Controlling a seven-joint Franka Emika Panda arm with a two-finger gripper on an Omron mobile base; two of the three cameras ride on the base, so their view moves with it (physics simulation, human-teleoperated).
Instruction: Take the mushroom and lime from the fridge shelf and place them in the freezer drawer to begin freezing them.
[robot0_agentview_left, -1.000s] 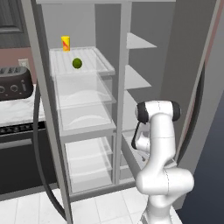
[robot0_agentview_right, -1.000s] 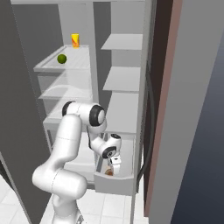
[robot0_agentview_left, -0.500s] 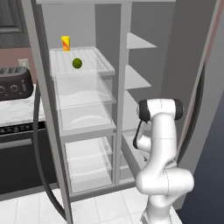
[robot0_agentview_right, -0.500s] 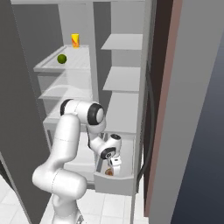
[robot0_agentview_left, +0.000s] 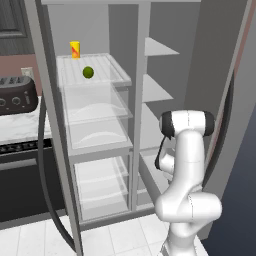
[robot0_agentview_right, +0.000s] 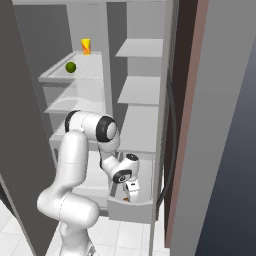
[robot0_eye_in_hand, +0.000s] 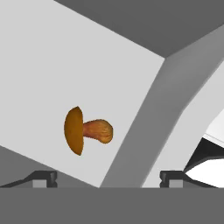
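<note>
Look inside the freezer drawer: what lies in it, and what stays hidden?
The mushroom lies alone on the freezer drawer floor, with the open pincer above it. The drawer's front wall hides only the near end of the inside from the right base view.

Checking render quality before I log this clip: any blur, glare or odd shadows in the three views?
Left base view: sharp, flat even light, the lime crisp on the translucent fridge shelf, no glare. Right base view: equally sharp, the door side dark, the freezer drawer evenly lit. Hand view: the mushroom is in focus on the pale drawer floor and casts no visible shadow.
</note>
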